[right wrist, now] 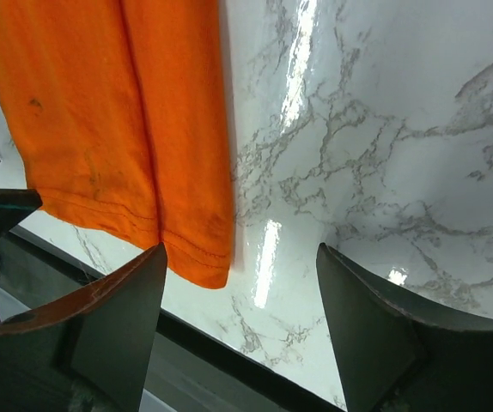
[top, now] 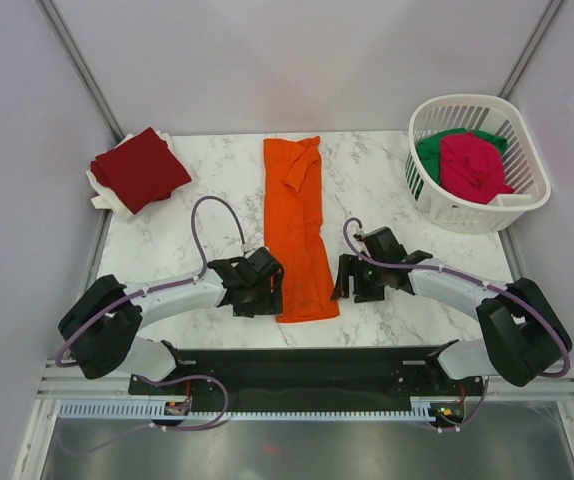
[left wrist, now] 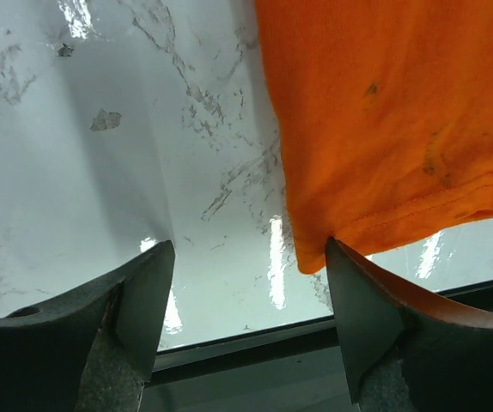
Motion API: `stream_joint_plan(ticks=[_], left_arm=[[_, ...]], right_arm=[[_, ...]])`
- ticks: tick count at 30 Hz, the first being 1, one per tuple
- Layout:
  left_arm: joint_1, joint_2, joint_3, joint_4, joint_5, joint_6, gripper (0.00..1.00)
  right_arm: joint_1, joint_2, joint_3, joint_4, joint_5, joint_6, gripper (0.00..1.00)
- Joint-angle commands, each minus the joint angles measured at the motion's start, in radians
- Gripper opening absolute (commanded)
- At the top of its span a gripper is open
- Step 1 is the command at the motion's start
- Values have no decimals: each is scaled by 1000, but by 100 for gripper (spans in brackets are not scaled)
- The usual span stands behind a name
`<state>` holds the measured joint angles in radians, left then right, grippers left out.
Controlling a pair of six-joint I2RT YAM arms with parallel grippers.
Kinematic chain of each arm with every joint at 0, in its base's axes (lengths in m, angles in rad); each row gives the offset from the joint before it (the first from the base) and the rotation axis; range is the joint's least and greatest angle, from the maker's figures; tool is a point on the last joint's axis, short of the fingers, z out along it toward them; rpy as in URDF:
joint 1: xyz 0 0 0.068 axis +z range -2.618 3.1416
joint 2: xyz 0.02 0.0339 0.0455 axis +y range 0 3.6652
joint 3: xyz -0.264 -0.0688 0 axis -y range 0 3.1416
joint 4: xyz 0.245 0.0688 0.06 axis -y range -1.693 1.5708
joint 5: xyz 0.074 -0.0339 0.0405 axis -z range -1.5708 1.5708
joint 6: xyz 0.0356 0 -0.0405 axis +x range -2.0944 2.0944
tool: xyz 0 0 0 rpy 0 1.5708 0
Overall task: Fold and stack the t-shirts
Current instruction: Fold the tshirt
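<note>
A bright orange t-shirt (top: 300, 225) lies folded into a long narrow strip down the middle of the marble table, hem toward the near edge. My left gripper (top: 263, 287) stands open at its near left corner (left wrist: 384, 120). My right gripper (top: 352, 278) stands open at the near right corner (right wrist: 118, 120). A near corner of the orange shirt lies between each pair of fingers. A dark red t-shirt (top: 140, 168) lies folded at the far left. A magenta-pink t-shirt (top: 474, 166) and a green t-shirt (top: 431, 155) sit crumpled in the basket.
The white lattice basket (top: 527, 160) stands at the far right corner of the table (top: 387, 170). White cloth (top: 107, 195) shows under the dark red shirt. The table's near edge and a black rail (left wrist: 255, 343) run close below both grippers.
</note>
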<state>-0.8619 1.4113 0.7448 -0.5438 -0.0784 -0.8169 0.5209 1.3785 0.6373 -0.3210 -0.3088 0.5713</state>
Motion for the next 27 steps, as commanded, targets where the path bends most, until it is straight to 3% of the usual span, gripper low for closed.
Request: stream_joint_plan(ticks=[1, 9, 14, 27], left_arm=[[-12, -17, -18, 126, -8, -119, 79], [-26, -70, -44, 146, -38, -154, 75], [-26, -92, -59, 148, -50, -172, 68], [-57, 9, -71, 254, -34, -188, 66]], right_arm=[[-1, -4, -14, 42, -1, -10, 79], [-2, 2, -71, 86, -32, 1, 76], [-1, 19, -103, 122, -58, 7, 64], [10, 14, -177, 171, -105, 38, 51]])
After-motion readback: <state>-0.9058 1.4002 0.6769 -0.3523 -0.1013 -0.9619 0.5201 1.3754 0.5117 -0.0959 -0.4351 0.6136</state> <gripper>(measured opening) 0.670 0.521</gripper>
